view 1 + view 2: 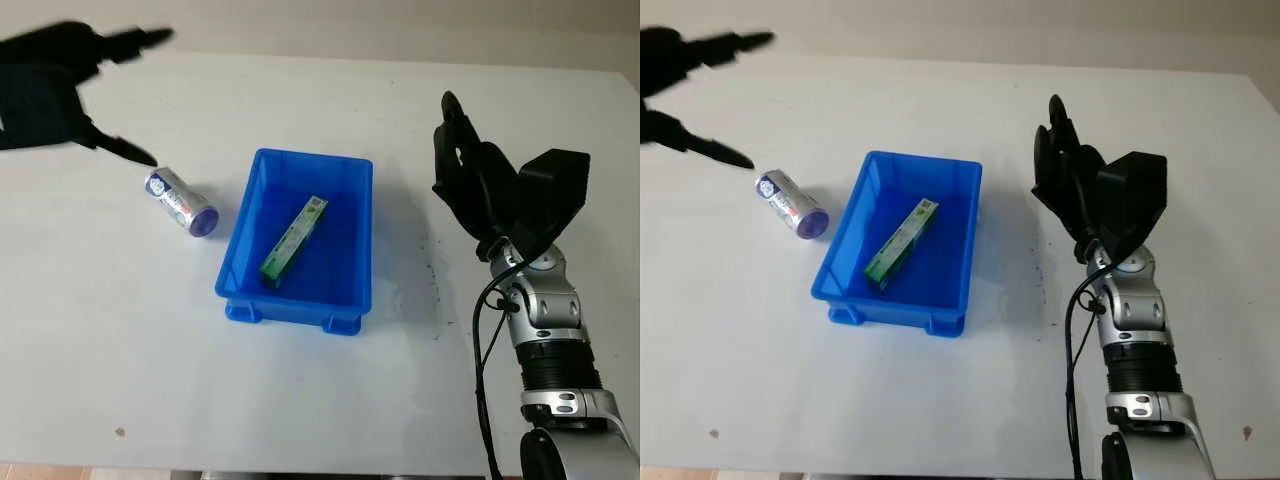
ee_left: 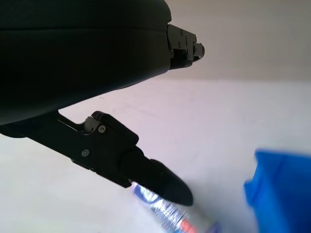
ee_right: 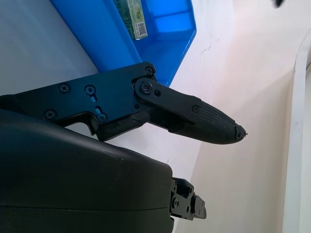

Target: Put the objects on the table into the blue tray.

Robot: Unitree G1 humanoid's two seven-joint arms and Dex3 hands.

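Observation:
A blue tray (image 1: 352,300) stands mid-table with a green and white box (image 1: 295,237) lying inside it. To the tray's left a small white and purple can (image 1: 181,201) lies on its side on the table. My left hand (image 1: 75,85) hovers open at the far left, high above and behind the can, its fingertips well clear of it (image 2: 170,216). My right hand (image 1: 470,175) is open, raised to the right of the tray, holding nothing; the tray (image 3: 104,36) and the box (image 3: 134,17) lie beyond its finger (image 3: 204,121).
The white table (image 1: 300,400) stretches wide around the tray. Its far edge (image 1: 400,62) meets a beige wall. A small dark speck (image 1: 120,432) lies near the front left. The table's right edge (image 3: 294,121) runs well to the right of my right arm.

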